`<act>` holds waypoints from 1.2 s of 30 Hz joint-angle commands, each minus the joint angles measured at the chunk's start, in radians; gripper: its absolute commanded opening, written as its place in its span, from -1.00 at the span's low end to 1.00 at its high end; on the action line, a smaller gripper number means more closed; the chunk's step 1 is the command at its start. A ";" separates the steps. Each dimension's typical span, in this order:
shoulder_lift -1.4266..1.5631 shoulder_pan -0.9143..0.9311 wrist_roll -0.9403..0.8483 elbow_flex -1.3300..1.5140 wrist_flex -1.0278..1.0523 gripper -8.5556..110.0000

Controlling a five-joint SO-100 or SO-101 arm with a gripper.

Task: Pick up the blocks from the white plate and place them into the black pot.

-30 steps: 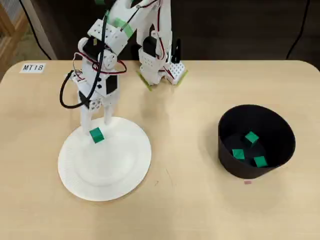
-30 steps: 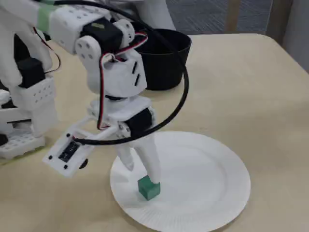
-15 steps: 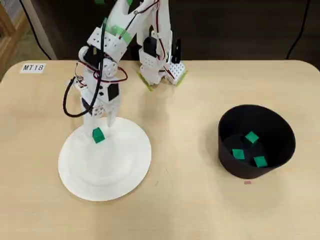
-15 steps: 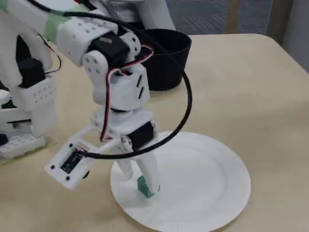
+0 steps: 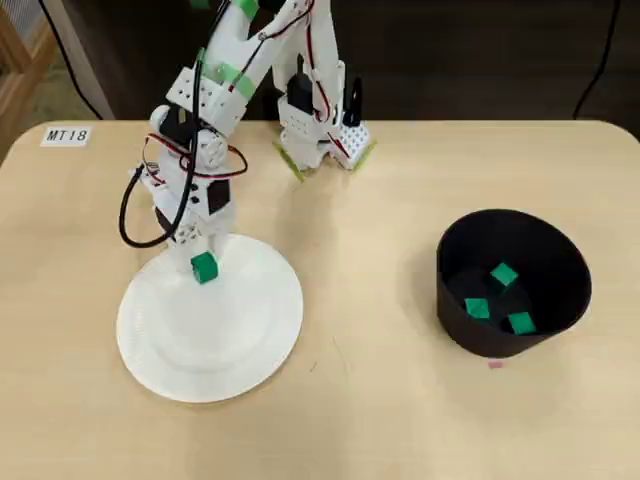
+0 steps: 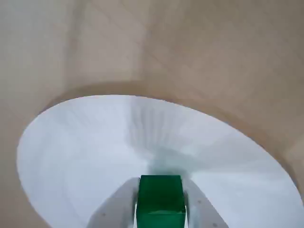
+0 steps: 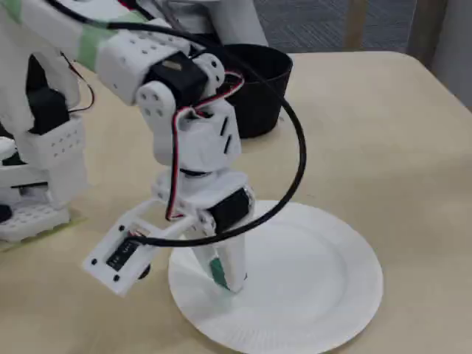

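One green block (image 5: 203, 266) is at the back left part of the white plate (image 5: 230, 345), and my gripper (image 5: 203, 263) is shut on it. The wrist view shows the block (image 6: 160, 198) pinched between the two white fingers (image 6: 115, 209), over the plate (image 6: 90, 142). In the fixed view the block (image 7: 217, 271) is half hidden by a finger, and whether it touches the plate (image 7: 317, 280) I cannot tell. The black pot (image 5: 452, 300) stands far right with three green blocks (image 5: 503, 275) inside; it also shows behind the arm (image 7: 258, 103).
The arm's white base (image 5: 320, 135) is clamped at the table's back edge. A black cable (image 5: 130, 205) loops beside the wrist. A label reading MT18 (image 5: 67, 135) lies at the back left corner. Bare table lies between plate and pot.
The fingers came down around the green block and closed on it. The block shifted slightly right and toward the back of the plate with the gripper.
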 commanded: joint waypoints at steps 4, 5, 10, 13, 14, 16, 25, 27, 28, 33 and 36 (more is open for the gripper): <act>0.230 -0.064 -0.008 -0.049 -0.083 -0.90; 0.261 -0.095 -0.012 -0.049 -0.101 -0.90; 0.394 -0.301 -0.055 -0.063 -0.117 -0.90; 0.453 -0.454 -0.087 -0.064 -0.101 -0.90; 0.474 -0.508 -0.097 -0.064 -0.092 -0.90; 0.509 -0.617 -0.104 -0.066 -0.067 -0.90; 0.572 -1.097 -0.110 -0.066 -0.006 -0.90; 0.566 -1.183 -0.124 -0.060 -0.006 -0.90; 0.557 -1.218 -0.137 -0.057 -0.008 -0.90; 0.522 -1.324 -0.192 -0.026 -0.049 -0.90; 0.517 -1.345 -0.206 0.038 -0.186 -0.90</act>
